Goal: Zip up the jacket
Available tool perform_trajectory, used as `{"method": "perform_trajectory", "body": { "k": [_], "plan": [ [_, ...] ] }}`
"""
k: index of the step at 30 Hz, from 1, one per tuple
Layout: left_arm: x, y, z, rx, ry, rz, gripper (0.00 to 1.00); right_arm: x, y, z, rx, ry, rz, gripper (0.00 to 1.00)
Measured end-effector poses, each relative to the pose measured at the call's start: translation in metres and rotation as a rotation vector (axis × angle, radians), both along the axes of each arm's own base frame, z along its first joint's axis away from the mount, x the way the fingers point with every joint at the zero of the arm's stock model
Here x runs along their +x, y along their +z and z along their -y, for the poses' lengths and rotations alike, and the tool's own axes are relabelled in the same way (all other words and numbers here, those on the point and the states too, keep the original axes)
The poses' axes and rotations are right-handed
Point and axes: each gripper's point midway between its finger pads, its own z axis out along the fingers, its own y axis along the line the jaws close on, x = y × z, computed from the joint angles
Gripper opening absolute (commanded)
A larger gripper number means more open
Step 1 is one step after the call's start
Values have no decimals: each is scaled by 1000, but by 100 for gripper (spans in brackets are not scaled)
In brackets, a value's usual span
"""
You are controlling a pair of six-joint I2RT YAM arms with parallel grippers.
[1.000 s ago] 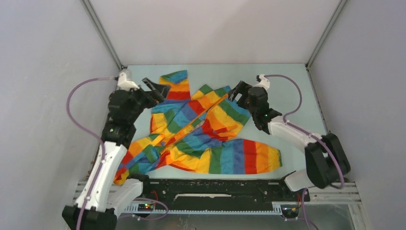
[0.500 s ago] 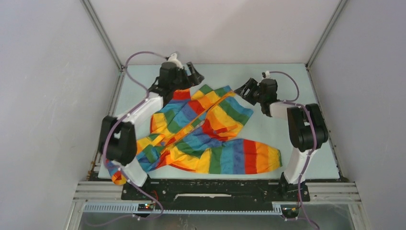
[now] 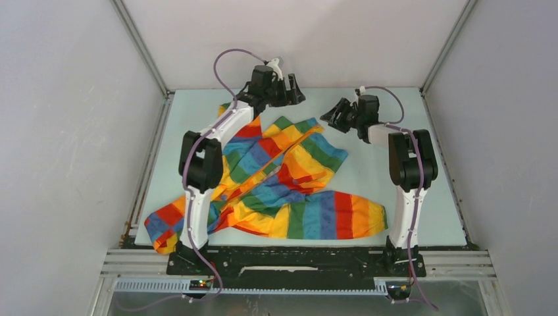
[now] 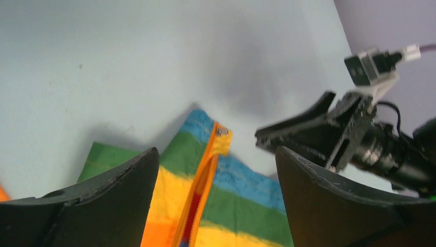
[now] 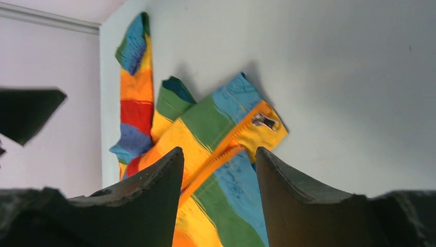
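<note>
The rainbow-striped jacket (image 3: pixel 276 171) lies crumpled on the table, its orange zipper strip (image 3: pixel 263 172) running diagonally. My left gripper (image 3: pixel 296 92) hovers past the jacket's far corner, open. In the left wrist view the zipper strip (image 4: pixel 200 200) and its metal pull (image 4: pixel 222 132) show between the wide fingers (image 4: pixel 103 200) of the left gripper (image 4: pixel 217 152), untouched. My right gripper (image 3: pixel 332 113) hangs just right of that corner, jaws narrower but open. In the right wrist view the gripper (image 5: pixel 218 150) holds nothing; the pull (image 5: pixel 265 121) lies beyond its fingertips.
One sleeve (image 3: pixel 335 214) stretches toward the near right, another (image 3: pixel 161 227) toward the near left edge. Pale table surface (image 3: pixel 395 171) shows right of the jacket. Grey walls close the far side and both flanks. A black rail (image 3: pixel 296 260) runs along the near edge.
The left arm has swung from the jacket's left side to the far middle of the table. The right gripper has shifted slightly back and its jaws have narrowed.
</note>
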Motion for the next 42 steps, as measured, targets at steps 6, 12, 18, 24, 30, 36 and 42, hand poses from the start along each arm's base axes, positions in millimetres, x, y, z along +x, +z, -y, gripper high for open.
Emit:
{"method": "perform_trajectory", "body": {
  "k": [6, 12, 18, 24, 30, 36, 42],
  "plan": [
    [39, -27, 24, -15, -10, -11, 86, -18, -25, 5, -44, 32, -60, 56],
    [34, -90, 43, -47, -19, -150, 86, -61, -53, 7, -52, 74, -143, 57],
    [18, -122, 56, -49, -18, -252, 76, -74, -50, 6, -35, 81, -152, 57],
    [4, -141, 52, -12, -21, -300, 59, -80, -52, 4, -7, 76, -161, 52],
    [-4, -146, 37, 49, -34, -310, 34, -83, -51, 0, -10, 81, -162, 48],
    [-18, -144, 19, 51, -77, -330, 17, -85, -49, -7, -30, 95, -145, 53],
    [-15, -136, 12, 1, -109, -322, 3, -75, -40, 5, -27, 63, -104, 54]
  ]
}}
